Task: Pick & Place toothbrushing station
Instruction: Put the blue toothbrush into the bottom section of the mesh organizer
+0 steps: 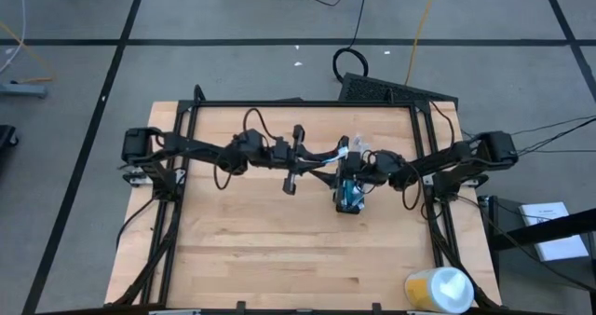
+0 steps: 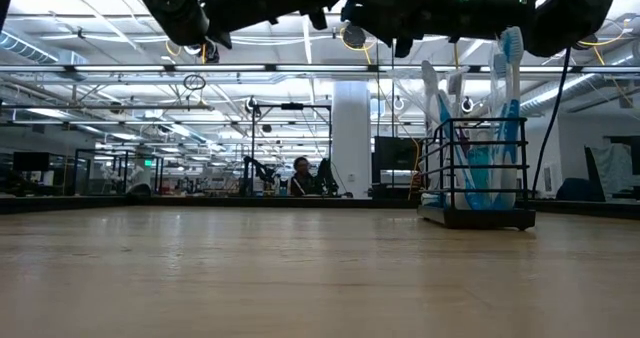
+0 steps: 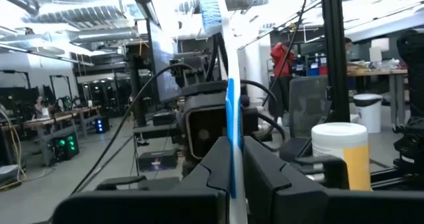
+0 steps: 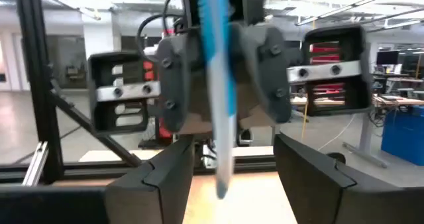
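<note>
My left gripper (image 1: pixel 315 158) (image 3: pixel 232 159) is shut on one blue-and-white toothbrush (image 3: pixel 228 98) (image 1: pixel 333 154) above the table's middle. The brush reaches toward my right gripper (image 1: pixel 358 166) (image 4: pixel 232 159). That gripper is open, with one finger on either side of the brush's blurred far part (image 4: pixel 217 91) and a gap on both sides. Just near of the two grippers stands the black wire-mesh cup (image 1: pixel 349 198) (image 2: pixel 478 183). It rests on its base on the wood, with several toothbrushes standing upright in it. My left gripper pinches the toothbrush's handle (image 3: pixel 230 141) between its two fingers, coming about level from the table's left. The brush runs on ahead of the fingers, its bristle head (image 3: pixel 212 12) at the far end. It is lifted clear of the table and the cup.
A yellow-and-white tub (image 1: pixel 438 289) (image 3: pixel 341 151) stands at the table's near right corner. A black frame (image 1: pixel 307 103) runs around the tabletop. Bare wood (image 1: pixel 251 240) lies near and left of the cup. People show in the room beyond the table.
</note>
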You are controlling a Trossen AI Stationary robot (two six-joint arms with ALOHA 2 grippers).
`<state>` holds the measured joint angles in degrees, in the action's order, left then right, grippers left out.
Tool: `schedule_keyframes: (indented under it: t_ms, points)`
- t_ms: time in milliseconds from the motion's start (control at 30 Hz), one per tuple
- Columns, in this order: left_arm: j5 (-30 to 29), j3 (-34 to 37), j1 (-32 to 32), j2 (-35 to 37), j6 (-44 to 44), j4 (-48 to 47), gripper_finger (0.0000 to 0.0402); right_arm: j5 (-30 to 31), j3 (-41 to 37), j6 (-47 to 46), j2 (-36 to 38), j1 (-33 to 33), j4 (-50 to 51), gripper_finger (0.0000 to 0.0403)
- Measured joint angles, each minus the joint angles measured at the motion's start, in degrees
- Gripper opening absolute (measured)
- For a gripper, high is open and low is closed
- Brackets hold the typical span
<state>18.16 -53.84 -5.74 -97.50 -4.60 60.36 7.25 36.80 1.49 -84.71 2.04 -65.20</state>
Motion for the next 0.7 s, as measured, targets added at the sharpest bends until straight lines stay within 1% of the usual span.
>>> schedule_keyframes:
  t_ms: [100, 233, 333, 467, 500, 600, 700]
  points:
    - [-0.01, -0.01, 0.0, 0.12, -0.04, 0.02, 0.0018, -0.03, 0.0, 1.28, -0.08, 0.22, 0.43, 0.0176]
    - [0.0, -0.01, 0.0, 0.12, 0.21, -0.41, 0.0018, -0.03, 0.0, 2.79, -0.04, 0.28, 0.76, 0.0132]
    - [0.02, -0.02, 0.0, 0.12, 0.22, -0.76, 0.0018, -0.12, -0.02, 3.92, -0.06, 0.31, 0.95, 0.0092]
    - [0.41, -0.02, 0.04, 0.14, 0.34, -1.28, 0.0021, -2.89, -0.02, 5.02, -0.04, 0.28, 0.77, 0.0026]
    - [0.45, -0.01, 0.09, 0.16, 0.2, -1.63, 0.0023, -3.07, -0.04, 5.3, -0.04, 0.28, 0.84, 0.0018]
    - [0.64, -0.02, 0.15, 0.23, 0.48, -2.76, 0.0027, -4.28, -0.04, 4.97, 0.01, 0.26, 1.58, 0.0016]
    - [0.15, 0.0, 0.55, 0.23, 2.45, -3.71, 0.0029, -6.01, -0.04, 4.14, 2.52, -0.28, 7.63, 0.0016]
